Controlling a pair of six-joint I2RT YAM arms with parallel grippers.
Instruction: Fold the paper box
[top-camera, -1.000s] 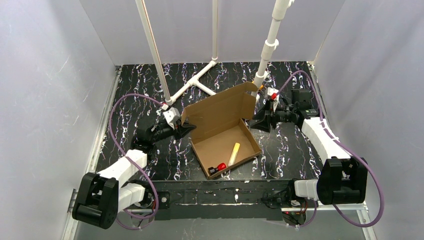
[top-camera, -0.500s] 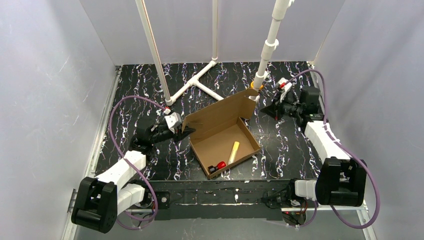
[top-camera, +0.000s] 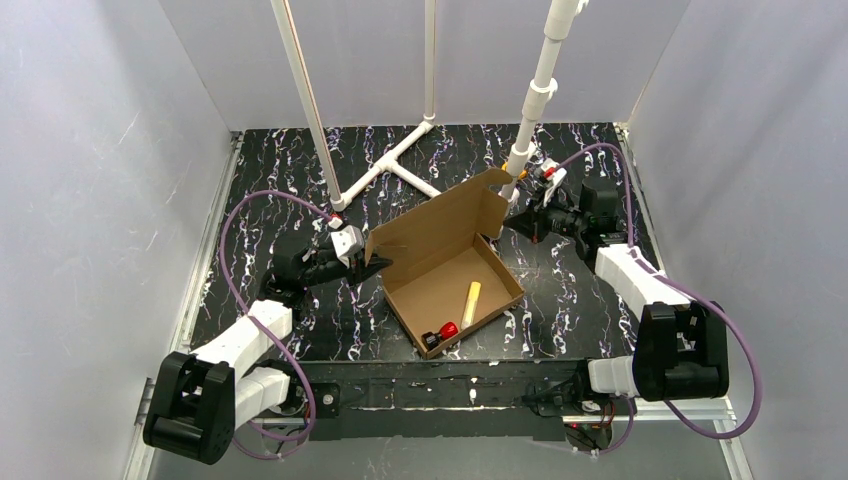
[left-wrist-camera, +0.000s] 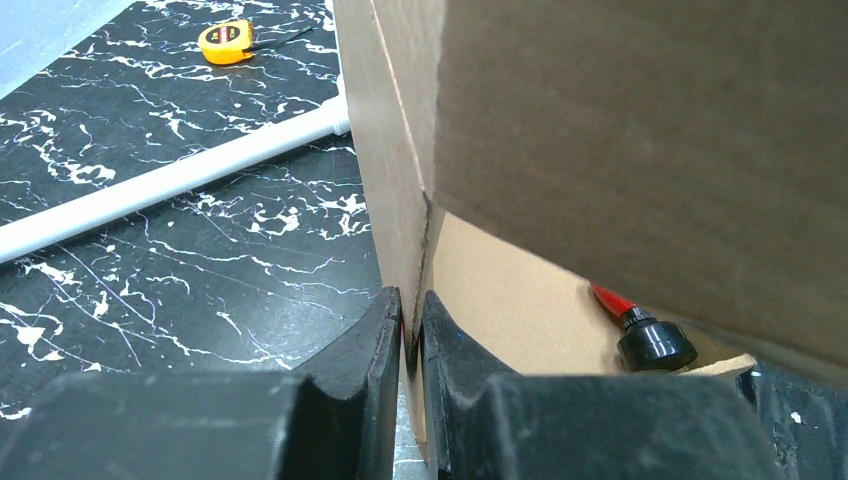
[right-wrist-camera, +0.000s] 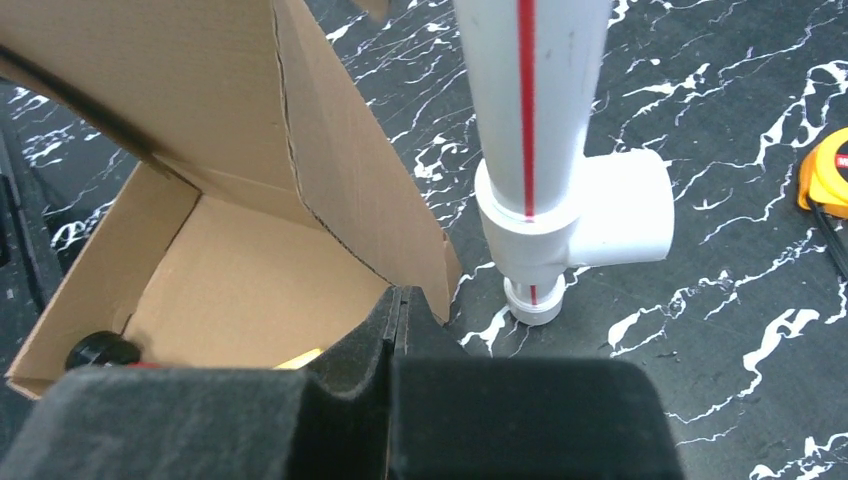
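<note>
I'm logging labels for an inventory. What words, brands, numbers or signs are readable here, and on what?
None can be read.
Brown corrugated cardboard box: plain, no print.
White plastic pipe: red stripe only, no letters.
Yellow tape measure: face too small and blurred to read.

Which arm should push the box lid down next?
Right, likely: the right gripper is shut, empty, beside the raised lid flap of the paper box; the left gripper is clamped on the lid's left edge.

White-shelled left arm (top-camera: 243, 338), right arm (top-camera: 628, 272), bulky black joints (top-camera: 190, 400), looping purple cables (top-camera: 268, 192), matte black pincer fingers (left-wrist-camera: 355, 345).
</note>
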